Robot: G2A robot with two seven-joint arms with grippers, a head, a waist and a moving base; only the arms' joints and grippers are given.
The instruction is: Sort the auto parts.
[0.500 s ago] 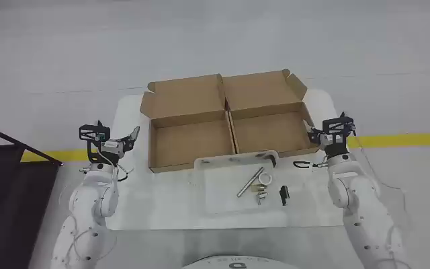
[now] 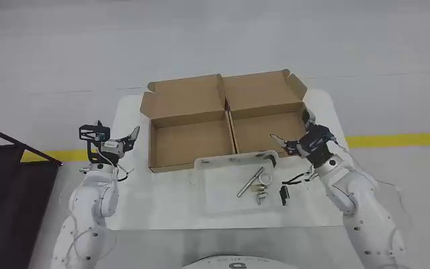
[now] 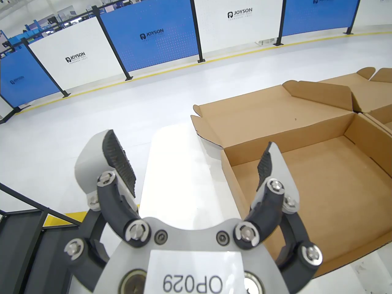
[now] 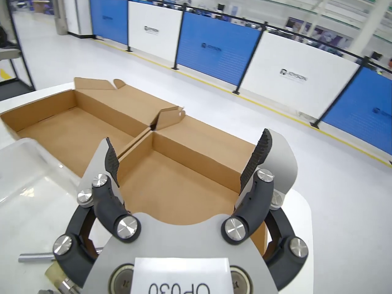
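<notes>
I find both tools spread wide, holding nothing: left tool (image 3: 188, 142) beside the left box (image 2: 191, 142), right tool (image 4: 187, 142) over the right box (image 2: 259, 134). Auto parts (image 2: 250, 181) lie in the clear tray (image 2: 222, 195) on the surface (image 2: 168, 202).

The silver rod (image 2: 250, 182) is lying slantwise in the clear tray (image 2: 235, 160), right of its middle. A metal ring (image 2: 265, 178) is sitting just beside the rod's far end, a small fitting (image 2: 259, 193) is lying just nearer, and a black part (image 2: 284, 194) is resting close to the tray's right edge.
</notes>
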